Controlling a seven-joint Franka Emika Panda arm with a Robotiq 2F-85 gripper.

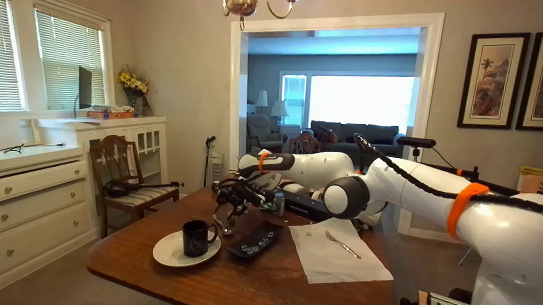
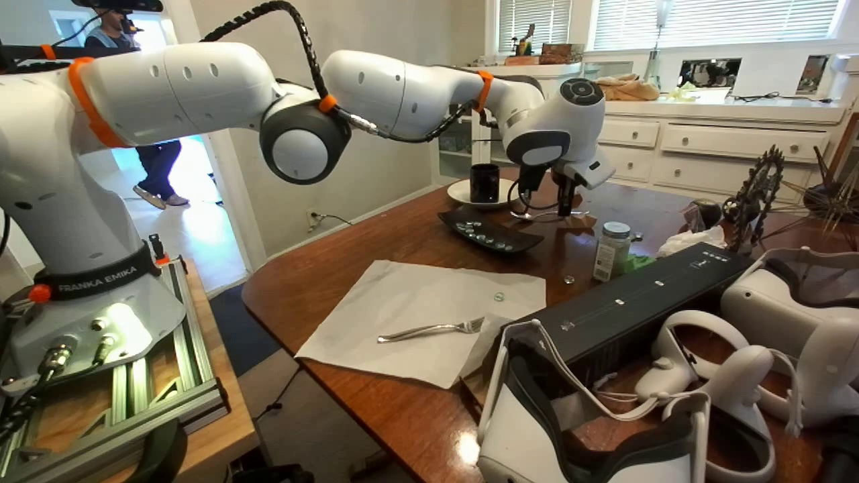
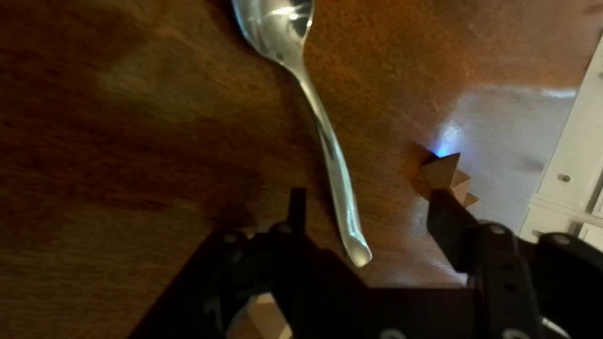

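Our claw (image 3: 370, 207) hangs low over the table (image 3: 141, 117) with its jaws well apart and holding nothing: 1 finger stands on each side of the handle of the metal spoon (image 3: 328, 136), and in the wrist view we can see wood showing in both gaps. The metal spoon appears to lie on the table, its bowl pointing away from the claw. In an exterior view we find it just past the black tray (image 2: 527, 241), on the side away from the white sheet (image 2: 396, 295). Near it sits an angular brown piece (image 3: 445, 176). As for progress, we judge that the claw is in place about the handle, yet the metal spoon is neither gripped nor raised. What remains, as we read it, is either a hold on that handle or a clean withdrawal from it; the pictures do not settle which. Elsewhere we see the fork (image 2: 429, 329) on the white sheet, the dark mug (image 1: 195, 240) upright on the plate (image 1: 166, 254), and several glass pieces (image 1: 250, 249) in the black tray
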